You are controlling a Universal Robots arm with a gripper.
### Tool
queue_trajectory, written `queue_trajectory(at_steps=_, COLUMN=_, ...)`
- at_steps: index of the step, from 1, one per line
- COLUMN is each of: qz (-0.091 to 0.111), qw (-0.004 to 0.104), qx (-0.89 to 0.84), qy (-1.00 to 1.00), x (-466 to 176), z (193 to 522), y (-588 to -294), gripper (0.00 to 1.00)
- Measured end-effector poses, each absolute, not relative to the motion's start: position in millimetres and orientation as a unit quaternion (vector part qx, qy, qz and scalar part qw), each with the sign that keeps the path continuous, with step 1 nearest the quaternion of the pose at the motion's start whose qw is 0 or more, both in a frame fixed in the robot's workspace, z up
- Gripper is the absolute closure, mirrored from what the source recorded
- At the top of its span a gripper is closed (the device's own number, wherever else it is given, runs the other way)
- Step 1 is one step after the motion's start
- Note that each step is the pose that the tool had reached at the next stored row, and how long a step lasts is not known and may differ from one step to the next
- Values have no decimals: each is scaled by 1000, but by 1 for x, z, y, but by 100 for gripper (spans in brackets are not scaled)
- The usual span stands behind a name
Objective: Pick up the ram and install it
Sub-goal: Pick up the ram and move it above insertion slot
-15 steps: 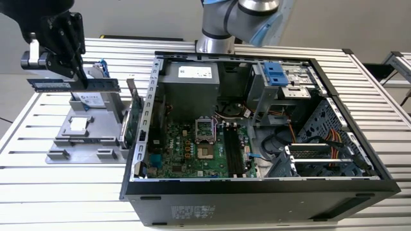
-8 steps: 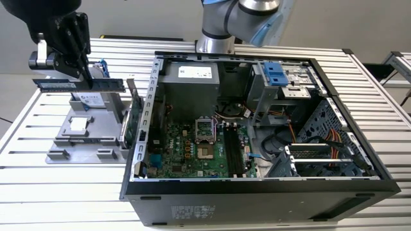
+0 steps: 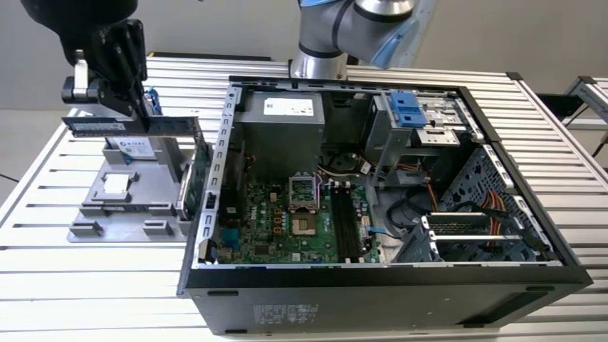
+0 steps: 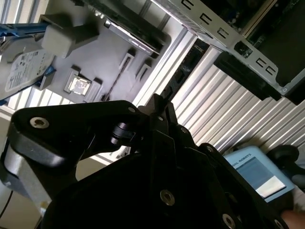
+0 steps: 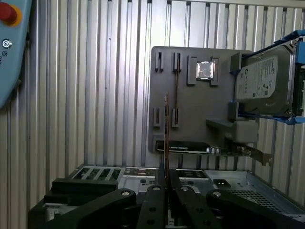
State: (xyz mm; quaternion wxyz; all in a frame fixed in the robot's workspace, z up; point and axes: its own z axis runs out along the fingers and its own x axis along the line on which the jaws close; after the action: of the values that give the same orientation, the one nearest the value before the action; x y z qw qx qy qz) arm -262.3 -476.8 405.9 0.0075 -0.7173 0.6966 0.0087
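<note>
The ram [image 3: 166, 125], a long thin dark stick, hangs level in the air above the grey fixture plate [image 3: 95, 228], at the exterior view's left of the open computer case [image 3: 380, 292]. My gripper [image 3: 124, 116] is shut on it from above, near the stick's middle. In the first wrist view the ram [image 5: 166, 124] appears edge-on, running out from between the fingers of the gripper [image 5: 167, 185]. The second wrist view shows the ram [image 4: 183, 67] past the black gripper [image 4: 160, 101]. The motherboard's long black memory slots [image 3: 347, 224] lie inside the case.
On the fixture plate [image 5: 190, 114] are a silver hard drive with blue rails [image 5: 264, 86], a small square chip [image 5: 205, 70] and an expansion card [image 5: 188, 148]. A blue pendant with a red button [image 5: 9, 47] lies on the slatted table. The case wall [image 3: 204, 192] stands between the plate and the motherboard.
</note>
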Motion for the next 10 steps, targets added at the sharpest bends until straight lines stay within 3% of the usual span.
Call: queue_trajectory(at_steps=10, qz=9, qw=7, qx=-718, qy=696, x=-247, z=406, y=-477, gripper=100)
